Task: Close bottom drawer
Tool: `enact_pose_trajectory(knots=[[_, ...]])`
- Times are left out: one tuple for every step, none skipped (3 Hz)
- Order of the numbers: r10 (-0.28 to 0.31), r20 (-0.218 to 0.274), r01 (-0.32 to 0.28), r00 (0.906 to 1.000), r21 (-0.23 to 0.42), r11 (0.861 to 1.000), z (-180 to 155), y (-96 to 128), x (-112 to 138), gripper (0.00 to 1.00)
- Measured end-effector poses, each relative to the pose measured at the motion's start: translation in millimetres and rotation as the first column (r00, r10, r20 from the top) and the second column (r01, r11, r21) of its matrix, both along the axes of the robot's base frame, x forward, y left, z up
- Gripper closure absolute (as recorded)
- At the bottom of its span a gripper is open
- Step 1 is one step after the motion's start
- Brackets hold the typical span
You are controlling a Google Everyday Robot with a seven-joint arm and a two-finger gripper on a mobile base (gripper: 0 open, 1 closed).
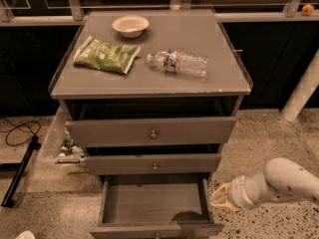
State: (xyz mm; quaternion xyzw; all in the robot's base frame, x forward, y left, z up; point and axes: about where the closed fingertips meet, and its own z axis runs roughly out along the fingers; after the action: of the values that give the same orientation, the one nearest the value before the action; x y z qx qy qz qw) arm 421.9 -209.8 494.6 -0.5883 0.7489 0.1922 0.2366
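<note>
Matt grey-brown wooden bottom drawer [149,203]; smooth cream plastic gripper [221,198] just beside its right wall

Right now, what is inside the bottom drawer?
The bottom drawer stands open; its visible floor is bare, shadowed front-right. Its rear is hidden under the middle drawer. The end effector hangs just outside its right wall.
</note>
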Motion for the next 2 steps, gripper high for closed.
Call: enact_pose_trajectory(knots=[[0.003, 0.091, -0.005, 0.9958, 0.029, 1.0, 34.6, 0.2, -17.9, 1.0], [0.002, 0.091, -0.004, 0.9958, 0.029, 1.0, 34.4, 0.0, -18.1, 1.0]])
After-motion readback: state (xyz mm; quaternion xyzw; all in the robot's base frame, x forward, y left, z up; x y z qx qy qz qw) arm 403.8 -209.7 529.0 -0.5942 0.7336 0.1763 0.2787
